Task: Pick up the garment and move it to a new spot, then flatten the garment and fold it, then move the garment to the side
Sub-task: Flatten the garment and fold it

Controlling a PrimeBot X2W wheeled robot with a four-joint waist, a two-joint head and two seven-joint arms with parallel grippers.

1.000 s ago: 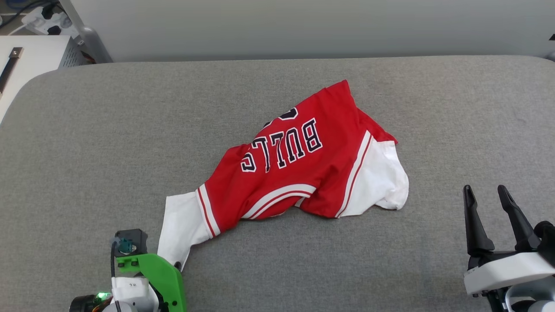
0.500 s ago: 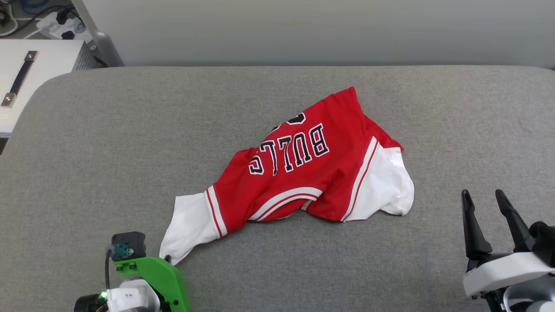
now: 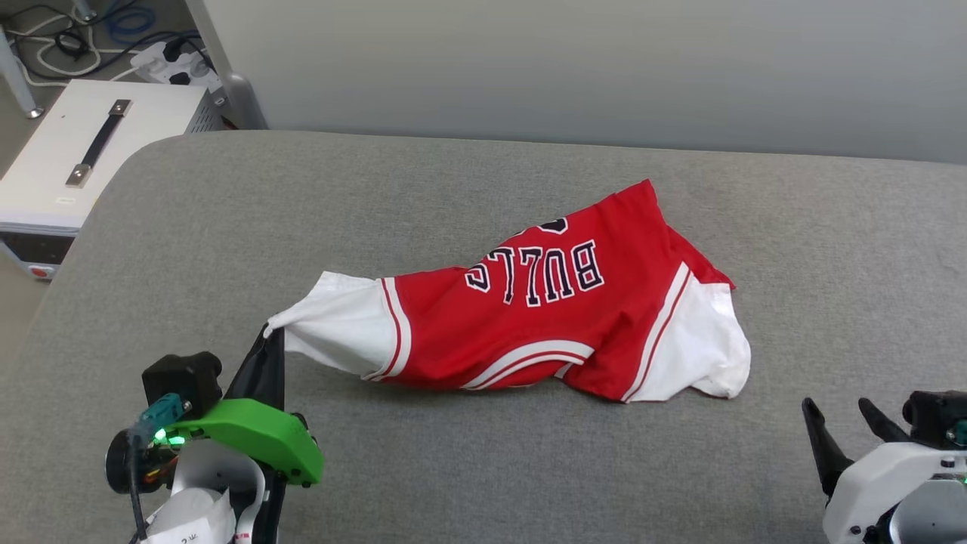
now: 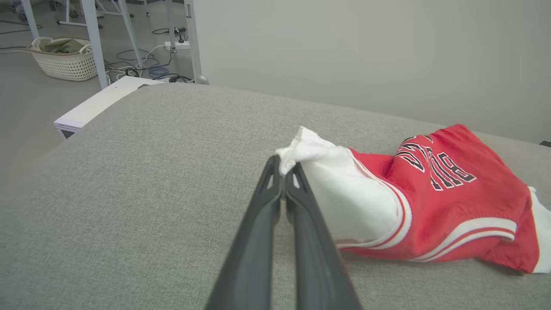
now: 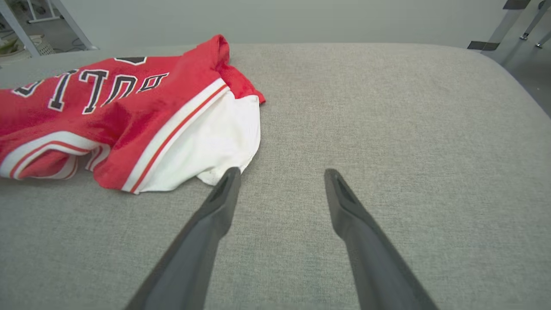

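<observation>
Head view: the grey padded bench carries the red shirt near its middle, crumpled, its long axis running left to right. The shirt's left-end sleeve is raised off the bench, its cuff pinched in the left pincer, whose fingers are pressed together on the cloth. The right pincer stands spread and empty, with the right-end sleeve just ahead and to its left.

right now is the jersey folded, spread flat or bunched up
Bunched up: the red jersey lies rumpled, one white sleeve pinched in the left hand.
</observation>
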